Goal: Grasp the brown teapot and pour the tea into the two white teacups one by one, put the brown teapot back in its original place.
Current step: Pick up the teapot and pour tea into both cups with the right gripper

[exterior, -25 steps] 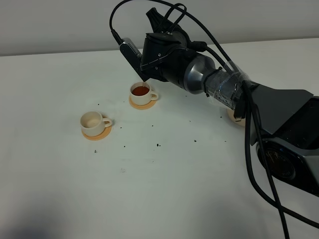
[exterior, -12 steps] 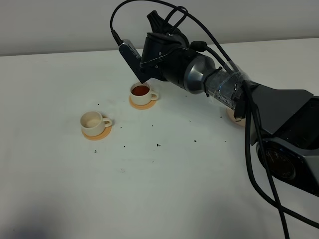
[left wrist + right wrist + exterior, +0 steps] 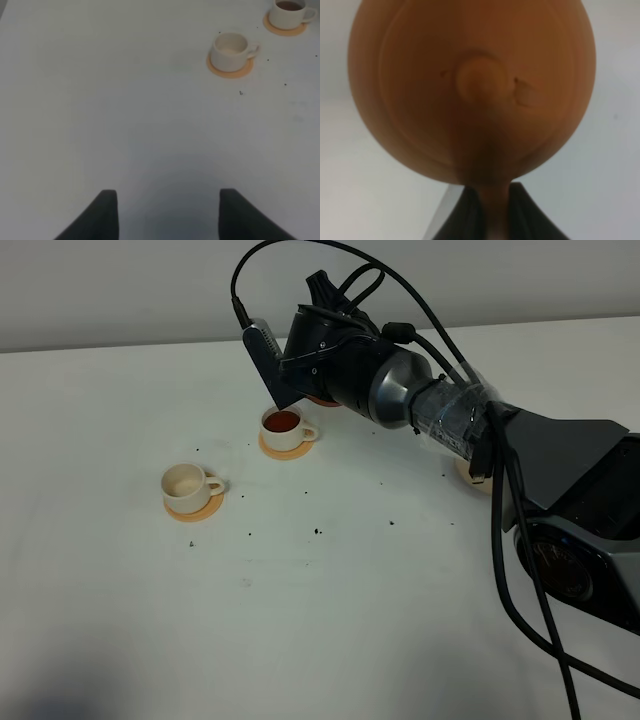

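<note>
Teapot (image 3: 470,90) hangs in the right hand (image 3: 492,212), gripped by its handle (image 3: 487,170), aloft close by the tea-filled cup (image 3: 283,424) (the other cup (image 3: 186,481), on its coaster (image 3: 197,512), looks empty). Left hand (image 3: 167,215) hovers open over the surface (image 3: 100,100).

High overview, wrist views (shared cups (image 3: 190,482))

The left gripper (image 3: 167,192) hangs over a bare stretch of white worktop (image 3: 100,100), its 2 dark fingers (image 3: 105,215) spread wide with nothing between them. Well beyond it stand 2 white teacups, each on its own orange coaster. The nearer teacup (image 3: 231,50) shows a pale inside; its coaster (image 3: 230,74) peeks out beneath. The farther teacup (image 3: 289,12), partly cut off by the frame edge, holds brown tea on the second coaster (image 3: 282,31). A few dark specks (image 3: 240,92) lie near the nearer teacup.
</note>
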You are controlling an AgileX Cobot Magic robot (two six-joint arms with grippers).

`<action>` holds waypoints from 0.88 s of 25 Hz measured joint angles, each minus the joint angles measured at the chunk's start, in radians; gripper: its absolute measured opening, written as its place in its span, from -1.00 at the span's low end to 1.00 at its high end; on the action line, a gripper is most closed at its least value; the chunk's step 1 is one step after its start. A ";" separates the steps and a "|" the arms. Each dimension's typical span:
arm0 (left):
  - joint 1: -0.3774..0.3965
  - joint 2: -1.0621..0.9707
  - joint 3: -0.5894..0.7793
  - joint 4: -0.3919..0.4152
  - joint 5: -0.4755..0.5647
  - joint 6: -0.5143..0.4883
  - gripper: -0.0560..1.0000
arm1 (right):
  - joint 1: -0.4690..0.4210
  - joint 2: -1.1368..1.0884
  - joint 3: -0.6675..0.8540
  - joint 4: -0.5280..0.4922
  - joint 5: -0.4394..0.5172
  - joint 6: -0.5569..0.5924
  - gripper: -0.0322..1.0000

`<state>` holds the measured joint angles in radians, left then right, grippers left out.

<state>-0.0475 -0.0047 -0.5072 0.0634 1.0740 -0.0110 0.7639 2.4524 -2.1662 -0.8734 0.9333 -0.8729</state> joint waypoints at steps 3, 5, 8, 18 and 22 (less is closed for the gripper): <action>0.000 0.000 0.000 0.000 0.000 0.000 -0.02 | 0.000 0.000 -0.003 0.027 0.008 0.027 -0.73; 0.000 0.000 0.000 0.000 0.000 0.000 -0.02 | 0.000 0.000 -0.014 0.045 0.021 0.049 -0.73; 0.000 0.000 0.000 0.000 0.000 0.000 -0.02 | 0.000 0.000 -0.053 0.074 0.070 0.078 -0.73; 0.000 0.000 0.000 0.000 0.000 0.000 -0.02 | 0.000 0.000 -0.266 0.349 0.288 0.102 -0.73; 0.000 0.000 0.000 0.000 0.000 0.001 -0.02 | 0.005 0.000 -0.287 0.446 0.291 0.150 -0.73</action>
<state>-0.0475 -0.0047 -0.5072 0.0634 1.0740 -0.0102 0.7692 2.4524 -2.4531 -0.4277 1.2240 -0.7233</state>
